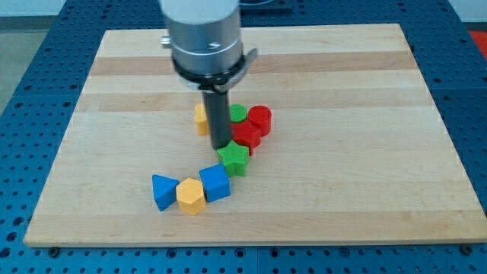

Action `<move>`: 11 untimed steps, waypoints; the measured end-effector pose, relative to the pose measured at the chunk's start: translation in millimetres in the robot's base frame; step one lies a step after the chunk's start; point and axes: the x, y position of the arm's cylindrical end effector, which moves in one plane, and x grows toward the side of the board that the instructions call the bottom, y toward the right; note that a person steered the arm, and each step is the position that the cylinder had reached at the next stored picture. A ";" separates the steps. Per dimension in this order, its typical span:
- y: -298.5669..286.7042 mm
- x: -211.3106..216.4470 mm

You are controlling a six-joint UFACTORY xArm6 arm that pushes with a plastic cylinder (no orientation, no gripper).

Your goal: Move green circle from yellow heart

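The green circle (238, 113) sits near the board's middle, partly hidden behind my rod. The yellow heart (201, 119) lies just to its left, also partly hidden by the rod. My tip (221, 145) is down on the board between them and slightly below, just above the green star (233, 159). A red cylinder (260, 119) touches the green circle on its right. A red block (246, 136) lies below the circle, right of my tip.
A blue triangle (163, 191), a yellow hexagon (191, 195) and a blue cube (214, 183) form a row toward the view's bottom left. The wooden board (365, 152) rests on a blue perforated table.
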 end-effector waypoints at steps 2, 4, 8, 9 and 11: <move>42.4 -1.4; 0.4 -11.5; -58.2 -54.9; -87.9 -78.7; -57.3 -112.8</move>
